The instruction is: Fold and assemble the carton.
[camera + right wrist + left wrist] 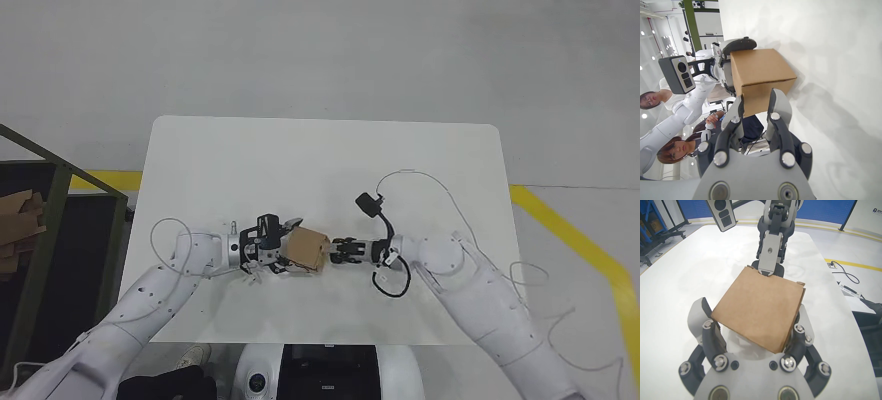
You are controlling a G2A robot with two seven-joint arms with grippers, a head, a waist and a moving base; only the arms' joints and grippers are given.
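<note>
A brown carton (309, 248), folded into a closed box shape, is held just above the white table (320, 160) near its front edge, between both arms. My left gripper (277, 247) is shut on the carton (757, 311), one finger (705, 311) on each side wall. From the opposite side my right gripper (338, 250) is opening at the carton's far edge; one fingertip (765, 271) rests on the top panel's edge. In the right wrist view the carton (761, 68) sits between my right gripper's (758, 103) fingers, with the left gripper behind it.
A thin white cable (440, 190) and a small black camera are attached to the right arm. Flat cardboard pieces (20, 228) are stacked on a rack off the table's left side. The table's back half is bare.
</note>
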